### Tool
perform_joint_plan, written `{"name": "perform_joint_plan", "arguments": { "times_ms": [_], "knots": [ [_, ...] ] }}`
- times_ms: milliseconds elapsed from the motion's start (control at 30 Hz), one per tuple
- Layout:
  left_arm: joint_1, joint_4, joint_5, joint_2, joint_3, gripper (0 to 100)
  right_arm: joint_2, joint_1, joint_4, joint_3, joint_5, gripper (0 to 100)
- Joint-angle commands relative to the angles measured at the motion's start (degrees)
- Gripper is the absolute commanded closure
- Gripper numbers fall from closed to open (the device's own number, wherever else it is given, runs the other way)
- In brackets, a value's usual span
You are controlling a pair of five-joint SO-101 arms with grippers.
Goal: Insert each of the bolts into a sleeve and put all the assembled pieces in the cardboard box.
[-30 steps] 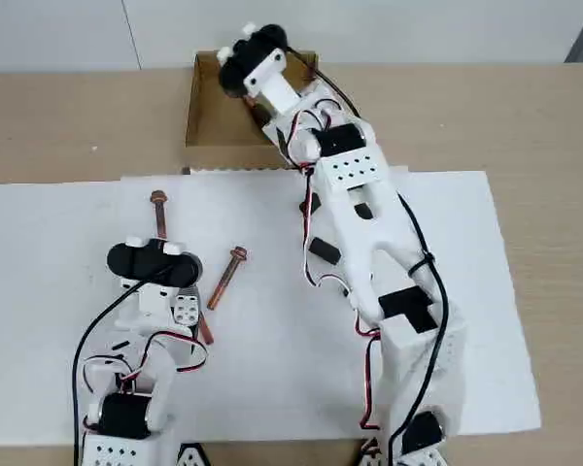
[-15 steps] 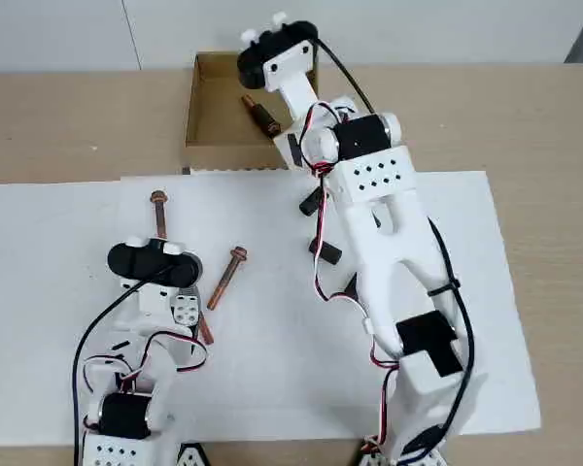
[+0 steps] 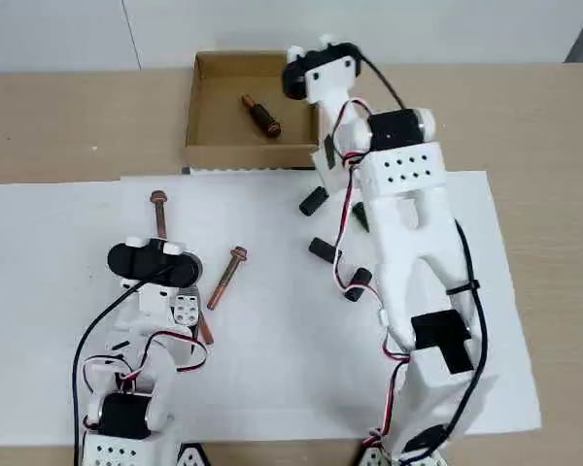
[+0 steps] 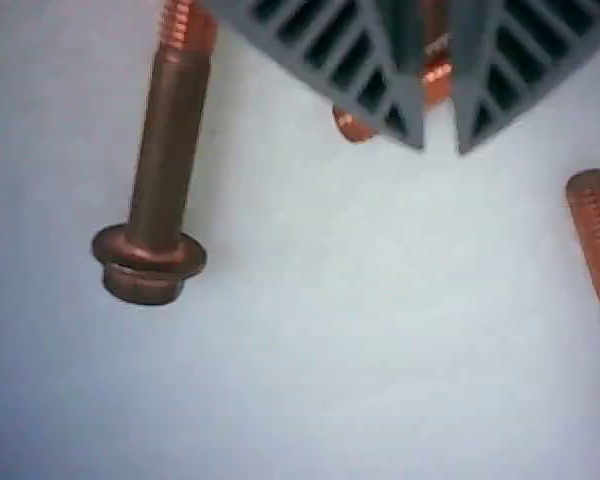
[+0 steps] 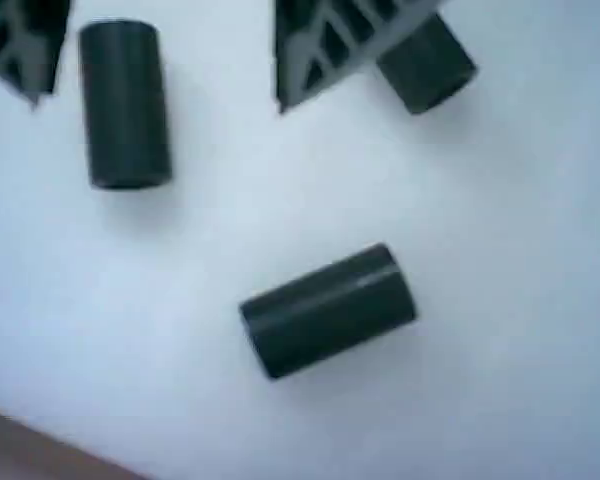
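The cardboard box (image 3: 214,146) stands at the back of the table with one bolt-in-sleeve piece (image 3: 261,115) lying inside. Four black sleeves (image 3: 314,201) (image 3: 323,249) (image 3: 358,282) lie on the white paper; the right wrist view shows three of them (image 5: 126,103) (image 5: 328,310) (image 5: 426,66) below my open right gripper (image 5: 160,60). That gripper (image 3: 328,160) hangs by the box's right corner, holding nothing. Copper bolts (image 3: 159,214) (image 3: 225,278) (image 3: 203,330) lie around my left gripper (image 3: 160,267). Its fingers (image 4: 435,135) are shut just above a bolt's threaded end (image 4: 352,124).
White paper (image 3: 272,388) covers the table's middle, wide and bare in front between the two arms. The right arm's body and cables stretch over the paper's right half. Two more bolts (image 4: 160,200) (image 4: 595,250) flank the left gripper in the left wrist view.
The right arm has pulled back out of the box and swung right, leaving the assembled piece inside. The left arm has not moved.
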Motion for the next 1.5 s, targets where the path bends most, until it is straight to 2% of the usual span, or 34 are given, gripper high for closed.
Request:
{"name": "perform_joint_plan", "arguments": {
  "times_ms": [0, 100, 267, 467, 800, 1233, 1300, 1400, 1467],
  "knots": [
    [-0.1, 0.2, -0.4, -0.6, -0.2, 99, 1.9, 2.2, 0.7, -2.6, -0.3, 85.3],
    [-0.1, 0.2, -0.4, -0.6, -0.2, 99, 5.1, 3.1, 0.7, -2.6, 1.1, 85.2],
    [-0.1, 0.2, -0.4, -0.6, -0.2, 99, 9.2, 3.1, 0.7, -2.6, 10.4, 85.2],
    [-0.1, 0.2, -0.4, -0.6, -0.2, 99, 14.5, 3.1, 0.2, -2.9, 14.1, 85.2],
    [-0.1, 0.2, -0.3, -0.6, -0.2, 99, 19.8, 5.1, -3.9, -3.0, 14.9, 85.2],
    [-0.1, 0.2, -0.3, -0.6, -0.2, 99, 22.5, 7.5, -3.5, -3.0, 16.8, 85.7],
    [-0.1, 0.2, -0.3, -0.6, -0.2, 99, 22.5, 7.6, -3.5, -2.8, 16.8, 89.2],
    [-0.1, 0.2, -0.3, -0.6, -0.2, 99, 22.5, 7.6, -3.4, -2.7, 16.8, 99.8],
    [-0.1, 0.2, -0.3, -0.6, -0.2, 99, 22.5, 7.6, -2.8, -2.7, 16.6, 99.3]
  ]
}}
